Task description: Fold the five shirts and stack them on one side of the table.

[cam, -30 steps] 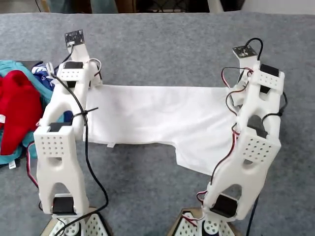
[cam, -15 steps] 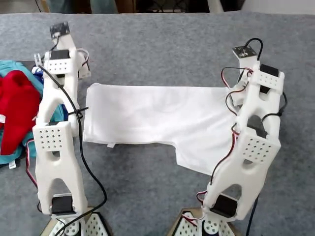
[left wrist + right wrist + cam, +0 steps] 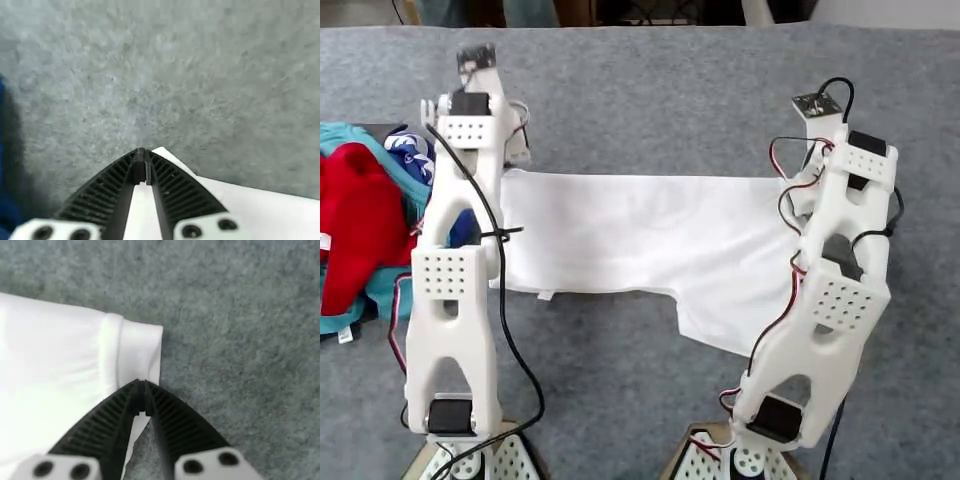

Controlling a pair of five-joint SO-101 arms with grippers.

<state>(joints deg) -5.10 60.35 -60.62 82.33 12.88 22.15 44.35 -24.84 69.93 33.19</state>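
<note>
Step in hand: folding the white shirt [image 3: 640,235], by our read the first of the five. It lies flat mid-frame on the bench [image 3: 650,90], with one sleeve poking out toward the lower right. The left arm [image 3: 455,270] sits at its upper-left corner and the right arm [image 3: 840,260] at its upper-right. Left jaws and right jaws are both closed tip to tip at the cloth edge; we can't tell if fabric is pinched. The other shirts [image 3: 360,230] are heaped at the left edge. Next: move the left arm off to the left, keep the right arm still, and leave the shirt flat.
</note>
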